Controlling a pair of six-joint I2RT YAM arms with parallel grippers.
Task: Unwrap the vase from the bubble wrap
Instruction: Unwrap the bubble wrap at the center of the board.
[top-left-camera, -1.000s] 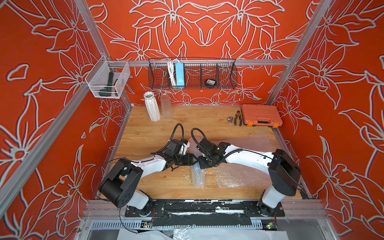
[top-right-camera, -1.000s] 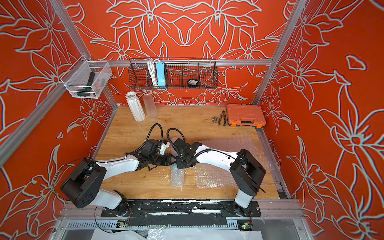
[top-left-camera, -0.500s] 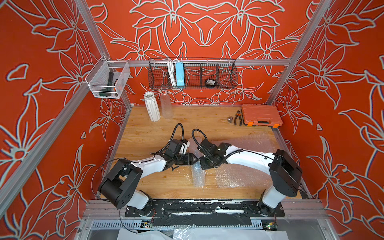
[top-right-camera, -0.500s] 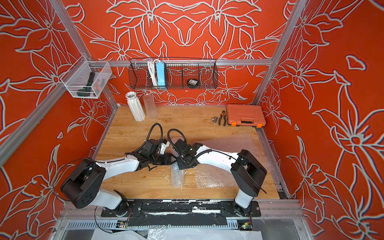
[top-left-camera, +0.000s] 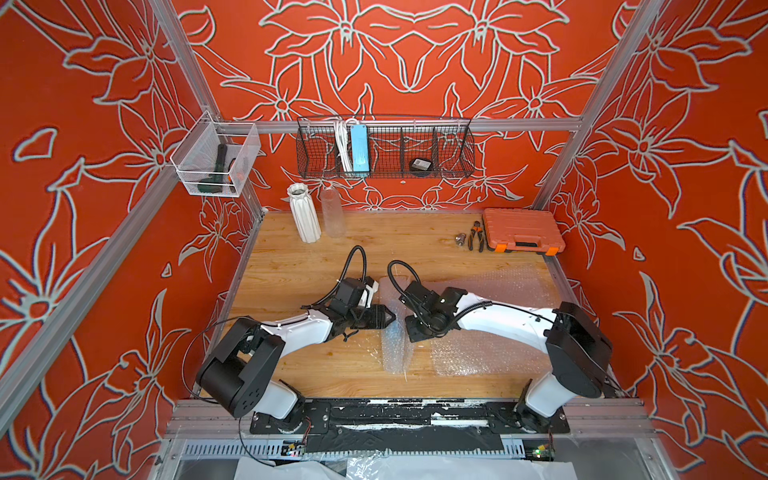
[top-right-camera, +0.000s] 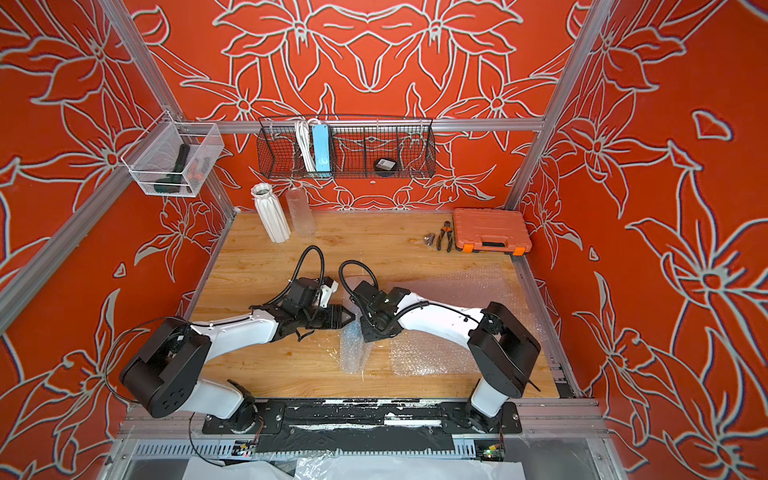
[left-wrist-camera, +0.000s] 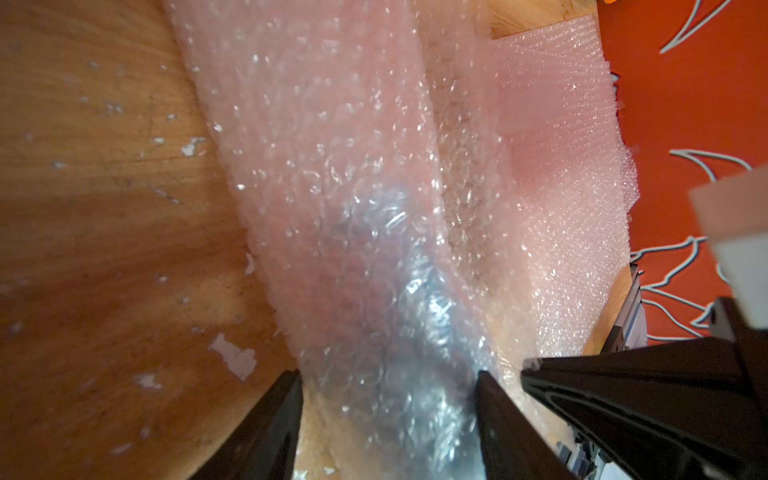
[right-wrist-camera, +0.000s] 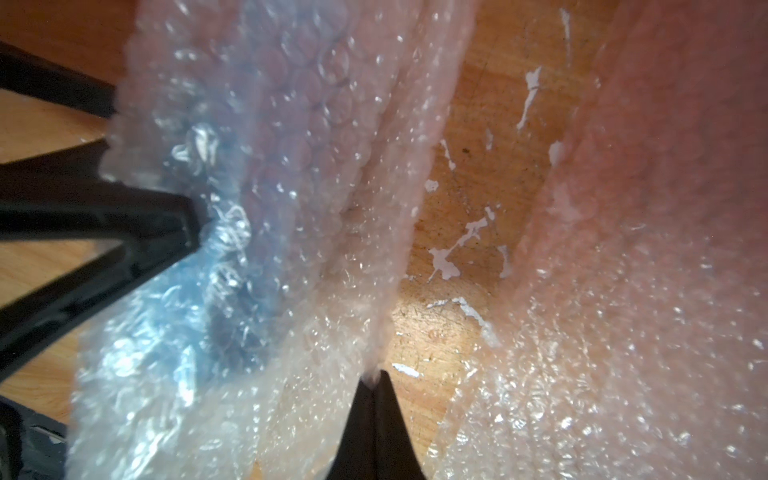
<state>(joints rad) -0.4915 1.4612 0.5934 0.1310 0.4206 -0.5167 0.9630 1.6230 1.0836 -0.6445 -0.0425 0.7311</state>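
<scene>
A roll of bubble wrap (top-left-camera: 394, 349) (top-right-camera: 353, 351) lies near the middle of the wooden table (top-left-camera: 291, 257). The vase is inside it and shows only as a bluish-grey core (left-wrist-camera: 374, 324) through the plastic. My left gripper (left-wrist-camera: 387, 372) (top-left-camera: 388, 318) straddles the roll, with a finger pressed against each side. One of its fingers (right-wrist-camera: 166, 220) dents the wrap in the right wrist view. My right gripper (right-wrist-camera: 376, 374) is shut on a thin loose edge of the wrap, just beside the roll. From above, its wrist (top-left-camera: 419, 328) hides its fingertips.
One flat bubble-wrap sheet lies under and beyond the right arm. A white ribbed vase (top-left-camera: 304, 214) and a clear cylinder (top-left-camera: 332, 212) stand at the back left. An orange toolbox (top-left-camera: 521, 230) and pliers (top-left-camera: 476, 235) sit back right. A wire basket (top-left-camera: 384, 145) hangs behind.
The right wrist has edged very slightly to the right. The left arm and the roll have stayed where they were.
</scene>
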